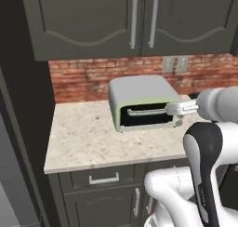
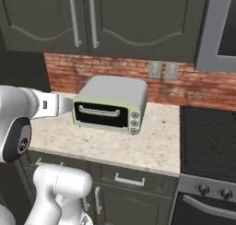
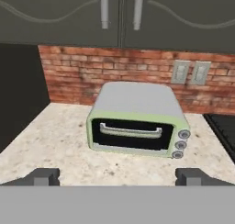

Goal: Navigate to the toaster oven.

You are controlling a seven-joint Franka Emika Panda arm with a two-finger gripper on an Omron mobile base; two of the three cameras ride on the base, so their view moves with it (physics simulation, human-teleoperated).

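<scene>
The toaster oven point(image 3: 137, 122) stands on the speckled stone counter point(image 3: 55, 145), back against the brick wall. It has a pale green front, a grey rounded top, a dark glass door with a silver bar handle, and three knobs at its right. It also sits mid-counter in the left base view point(image 1: 143, 103) and the right base view point(image 2: 110, 104). My gripper point(image 3: 118, 177) is open, its two dark fingertips point(image 3: 43, 176) far apart with nothing between them. It hovers above the counter in front of the oven, short of the door, and points at it point(image 1: 173, 109) point(image 2: 64, 105).
Dark upper cabinets point(image 1: 135, 16) hang over the counter. Two wall outlets point(image 3: 190, 72) sit on the brick behind the oven. A black stovetop point(image 2: 209, 132) adjoins the counter on the right. A tall dark panel point(image 1: 23, 128) bounds the counter's left end. Drawers point(image 1: 103, 178) lie below.
</scene>
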